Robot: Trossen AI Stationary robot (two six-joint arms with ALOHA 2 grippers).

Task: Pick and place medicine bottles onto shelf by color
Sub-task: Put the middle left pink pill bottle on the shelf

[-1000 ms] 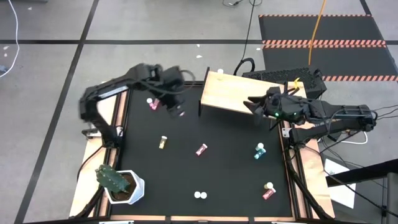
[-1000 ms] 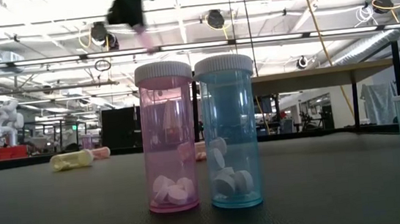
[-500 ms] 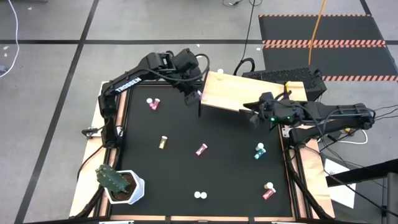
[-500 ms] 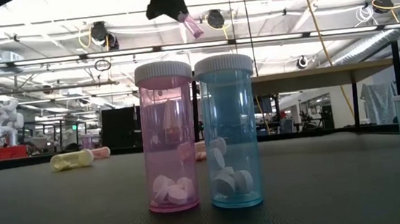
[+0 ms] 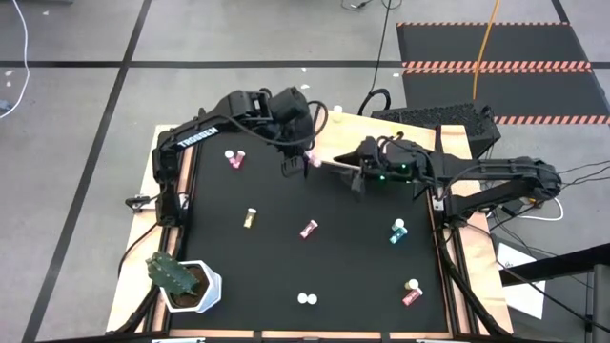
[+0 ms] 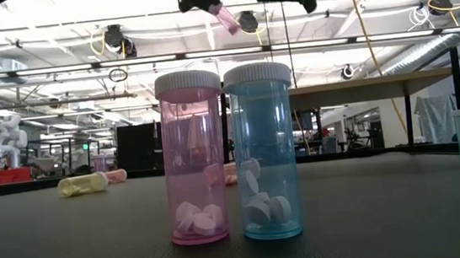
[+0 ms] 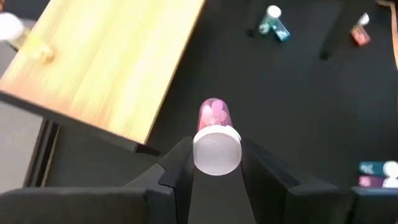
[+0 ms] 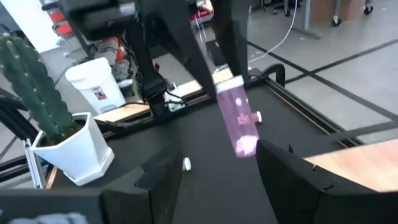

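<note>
Black tabletop [image 5: 286, 267] below, left gripper [image 7: 214, 163] clasps a pink bottle [image 7: 214, 121] by its cap, light, slippery plastic; right gripper [image 8: 217, 168], at three o'clock, gapes ready for its body.

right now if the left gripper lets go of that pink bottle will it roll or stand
Likely roll: the pink bottle is a smooth round cylinder, held tilted by its cap in the left gripper. Probably light, with only a few pills visible inside. The clear plastic may be slippery.
</note>
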